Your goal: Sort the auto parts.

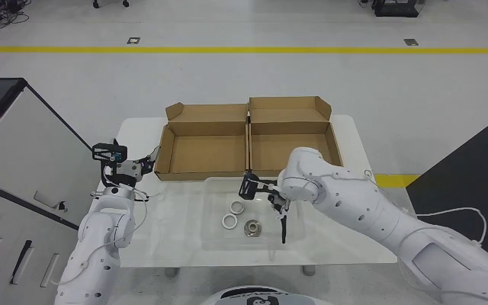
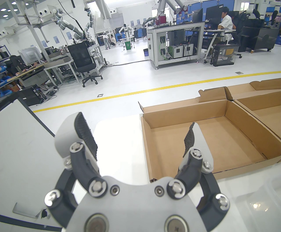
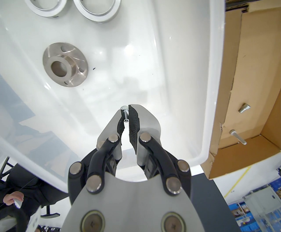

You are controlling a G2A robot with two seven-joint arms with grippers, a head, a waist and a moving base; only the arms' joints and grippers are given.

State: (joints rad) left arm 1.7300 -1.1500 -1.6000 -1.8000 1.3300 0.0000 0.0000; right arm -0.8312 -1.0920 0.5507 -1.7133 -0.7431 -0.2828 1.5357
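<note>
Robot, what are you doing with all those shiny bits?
It is sorting metal parts. The right claw is pinched shut on a small bolt above the clear tray, where two rings and a round flange lie. Two bolts lie in the cardboard box beside the tray. The left claw is open and holds nothing, near a second box.

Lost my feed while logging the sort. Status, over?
Left gripper open beside left box. Right gripper shut on bolt over tray. Flange, two rings in tray. Tray wall between bolt and right box.
</note>
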